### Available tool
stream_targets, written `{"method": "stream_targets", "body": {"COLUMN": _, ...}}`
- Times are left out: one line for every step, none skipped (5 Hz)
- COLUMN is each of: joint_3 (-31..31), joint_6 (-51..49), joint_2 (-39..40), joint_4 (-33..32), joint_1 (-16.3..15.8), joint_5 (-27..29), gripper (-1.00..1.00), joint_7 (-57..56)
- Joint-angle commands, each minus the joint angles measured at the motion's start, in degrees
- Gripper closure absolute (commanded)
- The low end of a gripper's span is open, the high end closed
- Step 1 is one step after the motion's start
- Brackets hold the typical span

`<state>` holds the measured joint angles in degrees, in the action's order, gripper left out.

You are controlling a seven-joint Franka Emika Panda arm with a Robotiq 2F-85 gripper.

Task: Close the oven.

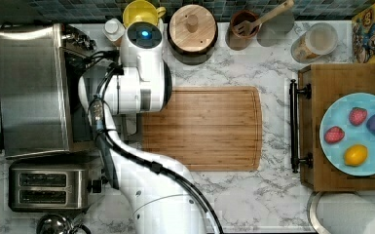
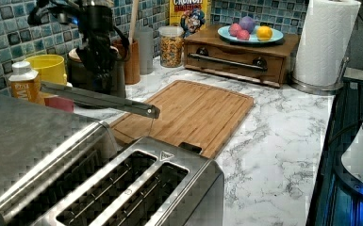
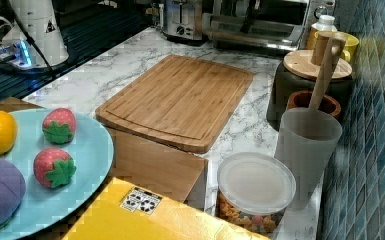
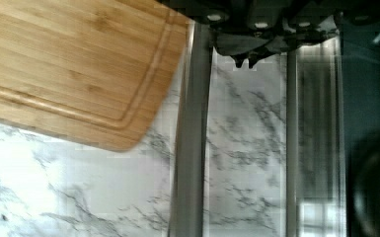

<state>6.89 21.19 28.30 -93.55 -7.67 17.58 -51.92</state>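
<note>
While oven (image 1: 31,90) door open, handle (image 4: 190,148) horizontal.

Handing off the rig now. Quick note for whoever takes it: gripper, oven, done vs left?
Gripper: low over the open oven door's handle end in the wrist view; whether the fingers are open or shut is not clear.
Oven: at the top view's left, next to the two-slot toaster. Its door is down, roughly level, with the bar handle just off the cutting board's corner.
Done: arm is positioned at the door.
Left: swing the door up until it shuts.
</note>
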Motion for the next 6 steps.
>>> {"method": "stream_targets", "body": {"joint_3": 7.0, "joint_6": 0.3, "joint_2": -2.8, "joint_4": 15.8, "joint_1": -16.0, "joint_5": -11.4, "gripper": 1.0, "joint_7": 16.3}}
{"method": "stream_targets", "body": {"joint_3": 4.5, "joint_6": -3.6, "joint_2": 0.2, "joint_4": 20.8, "joint_1": -19.8, "joint_5": -19.5, "gripper": 1.0, "joint_7": 23.8}}
{"method": "stream_targets", "body": {"joint_3": 4.0, "joint_6": 5.8, "joint_2": -4.9, "joint_4": 13.1, "joint_1": -20.3, "joint_5": -25.0, "gripper": 1.0, "joint_7": 29.5}}
{"method": "stream_targets", "body": {"joint_3": 3.3, "joint_6": -1.4, "joint_2": -1.4, "joint_4": 20.8, "joint_1": -22.0, "joint_5": -30.6, "gripper": 1.0, "joint_7": 32.2}}
{"method": "stream_targets", "body": {"joint_3": 0.2, "joint_6": 1.2, "joint_2": -3.6, "joint_4": 18.5, "joint_1": -22.9, "joint_5": -32.5, "gripper": 1.0, "joint_7": 39.6}}
{"method": "stream_targets", "body": {"joint_3": -0.1, "joint_6": 8.1, "joint_2": -10.8, "joint_4": 11.0, "joint_1": -20.7, "joint_5": -25.7, "gripper": 1.0, "joint_7": 37.8}}
